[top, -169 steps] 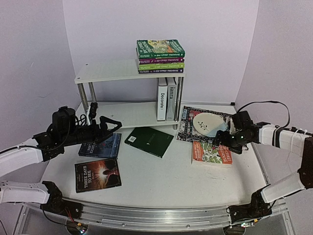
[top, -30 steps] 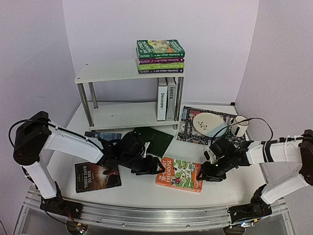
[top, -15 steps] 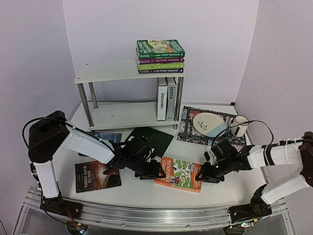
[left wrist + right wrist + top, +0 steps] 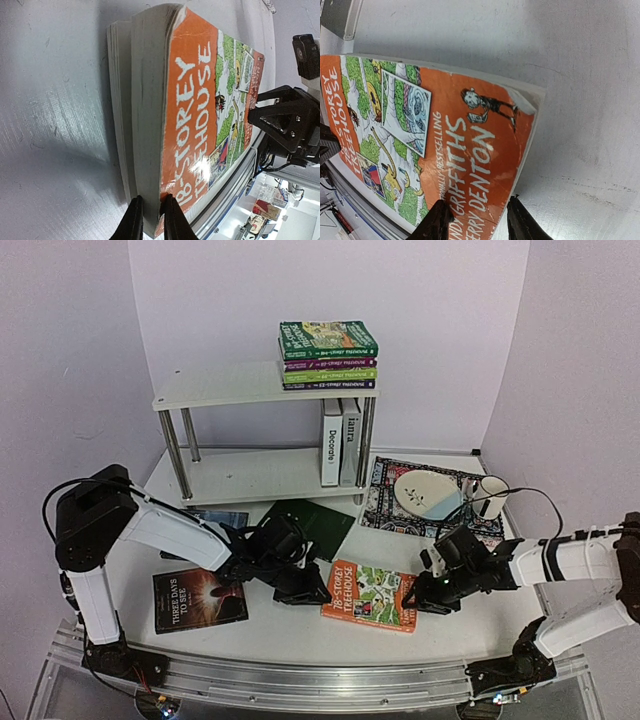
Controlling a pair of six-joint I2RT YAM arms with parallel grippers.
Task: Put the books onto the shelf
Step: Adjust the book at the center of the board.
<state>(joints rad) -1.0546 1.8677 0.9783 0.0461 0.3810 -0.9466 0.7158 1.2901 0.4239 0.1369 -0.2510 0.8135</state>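
An orange "Storey Treehouse" book [image 4: 370, 595] [image 4: 195, 120] [image 4: 445, 135] lies at the front centre of the table. My left gripper [image 4: 320, 591] [image 4: 152, 220] is shut on the page block at its left edge. My right gripper [image 4: 413, 595] [image 4: 477, 220] holds the opposite corner, one finger on the cover and one at the edge. The white shelf [image 4: 220, 390] carries a stack of several Treehouse books [image 4: 328, 355] on top, with "Decorate" [image 4: 331, 445] and a grey book [image 4: 351, 440] upright below. A dark green book [image 4: 318, 520], a dark book [image 4: 200, 598] and a bluish one [image 4: 215, 517] lie flat.
A black patterned mat [image 4: 385, 505] sits right of the shelf with a pale plate [image 4: 425, 490] on it and a white mug [image 4: 490, 498] beside it. The metal rail [image 4: 300, 680] runs along the table's front edge. The left arm crosses over the bluish book.
The orange book came from beside the mat to the front centre with my right gripper. In the last second my left jaws closed on its left edge; the book shifted slightly.
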